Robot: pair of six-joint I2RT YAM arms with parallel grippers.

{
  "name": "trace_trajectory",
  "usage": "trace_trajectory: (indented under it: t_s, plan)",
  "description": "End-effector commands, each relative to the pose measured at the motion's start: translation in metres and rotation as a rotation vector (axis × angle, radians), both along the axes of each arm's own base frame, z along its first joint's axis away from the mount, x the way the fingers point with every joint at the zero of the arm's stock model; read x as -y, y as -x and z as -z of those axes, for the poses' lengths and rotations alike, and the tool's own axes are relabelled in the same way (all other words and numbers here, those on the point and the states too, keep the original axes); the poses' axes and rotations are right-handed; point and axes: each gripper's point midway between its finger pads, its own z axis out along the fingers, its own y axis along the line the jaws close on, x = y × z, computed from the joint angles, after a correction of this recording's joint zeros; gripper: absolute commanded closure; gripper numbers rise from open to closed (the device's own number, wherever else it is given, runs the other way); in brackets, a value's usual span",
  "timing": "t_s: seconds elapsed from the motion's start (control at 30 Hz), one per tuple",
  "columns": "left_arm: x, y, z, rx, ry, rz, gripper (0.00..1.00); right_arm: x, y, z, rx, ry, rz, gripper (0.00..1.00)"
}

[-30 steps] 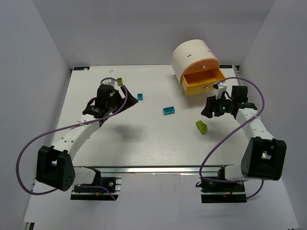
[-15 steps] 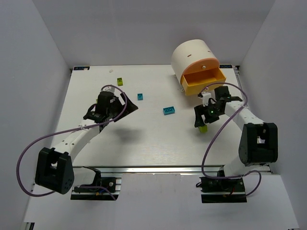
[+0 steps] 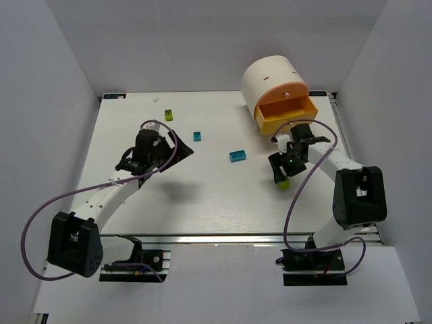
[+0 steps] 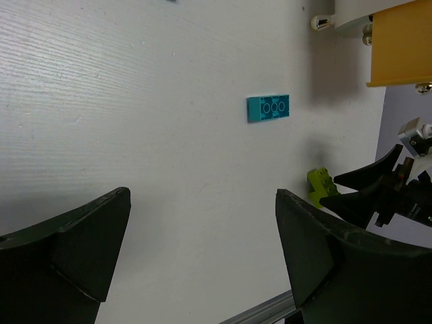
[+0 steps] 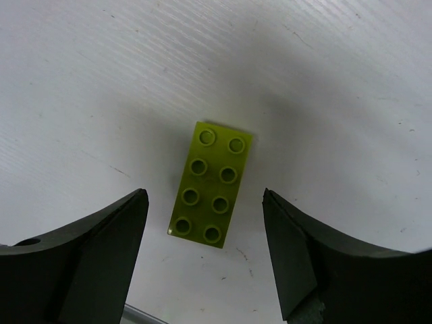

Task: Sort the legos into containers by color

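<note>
A lime brick (image 5: 212, 183) lies flat on the white table, studs up, directly under my right gripper (image 5: 204, 194). That gripper is open, one finger on each side of the brick and neither touching it. From above the brick (image 3: 285, 183) peeks out below the right gripper (image 3: 279, 170). A cyan brick (image 3: 237, 156) lies mid-table, a smaller cyan one (image 3: 197, 136) further left, and a yellow-green one (image 3: 169, 115) near the back. My left gripper (image 3: 179, 146) hovers open and empty at the left; its camera sees the cyan brick (image 4: 268, 108).
The cream cabinet (image 3: 273, 76) stands at the back right with one orange drawer (image 3: 287, 116) pulled out toward the right arm. The table's front rail (image 3: 223, 237) runs along the near edge.
My right gripper has swung left and toward the front, from beside the open drawer to over the lime brick. The left arm has shifted only slightly.
</note>
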Motion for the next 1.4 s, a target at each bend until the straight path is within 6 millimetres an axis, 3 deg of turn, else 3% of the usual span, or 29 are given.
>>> trace_trajectory:
  t_s: [0.0, 0.2, 0.33, 0.37, 0.5, 0.53, 0.6, 0.63, 0.7, 0.73, 0.9, 1.1, 1.33, 1.37]
  plan:
    - [0.0, 0.002, -0.009, 0.029, 0.021, -0.002, 0.03, 0.007, -0.006, 0.006, 0.034, 0.054, -0.006, 0.26]
    - [0.006, 0.003, -0.009, 0.025, 0.043, 0.013, 0.03, 0.004, -0.005, 0.011, 0.025, 0.058, -0.019, 0.46]
    - [0.018, 0.005, -0.008, 0.026, 0.083, 0.049, 0.03, -0.001, -0.006, 0.006, 0.025, 0.032, -0.039, 0.68]
    - [0.021, 0.005, -0.01, 0.027, 0.101, 0.061, 0.03, -0.006, -0.007, 0.001, 0.034, 0.002, -0.062, 0.79]
    - [0.046, 0.009, -0.019, 0.027, 0.225, 0.147, 0.03, -0.038, -0.005, -0.038, 0.091, -0.18, -0.214, 1.0]
    - [0.056, 0.01, -0.028, 0.051, 0.274, 0.2, 0.03, -0.055, -0.006, -0.063, 0.134, -0.287, -0.272, 1.0]
    - [0.071, 0.012, -0.029, 0.023, 0.344, 0.249, 0.03, -0.071, 0.005, -0.088, 0.16, -0.387, -0.383, 1.0]
    - [0.08, 0.014, -0.041, 0.053, 0.392, 0.309, 0.03, -0.086, 0.01, -0.118, 0.212, -0.501, -0.447, 1.0]
    - [0.093, 0.017, -0.047, 0.043, 0.461, 0.354, 0.04, -0.1, 0.015, -0.147, 0.281, -0.59, -0.522, 1.0]
    - [0.099, 0.018, -0.062, 0.096, 0.502, 0.408, 0.05, -0.108, 0.019, -0.164, 0.305, -0.667, -0.546, 1.0]
    - [0.116, 0.022, -0.108, 0.262, 0.562, 0.517, 0.07, -0.131, -0.015, -0.232, 0.451, -0.804, -0.499, 1.0]
    - [0.14, 0.017, -0.158, 0.536, 0.474, 0.613, 0.09, -0.156, -0.048, -0.289, 0.371, -0.974, -0.328, 1.0]
    - [0.161, 0.011, -0.185, 0.685, 0.49, 0.637, 0.13, -0.171, -0.053, -0.319, 0.169, -1.166, -0.195, 1.0]
    - [0.166, 0.009, -0.181, 0.679, 0.486, 0.639, 0.13, -0.173, -0.053, -0.325, 0.183, -1.183, -0.206, 1.0]
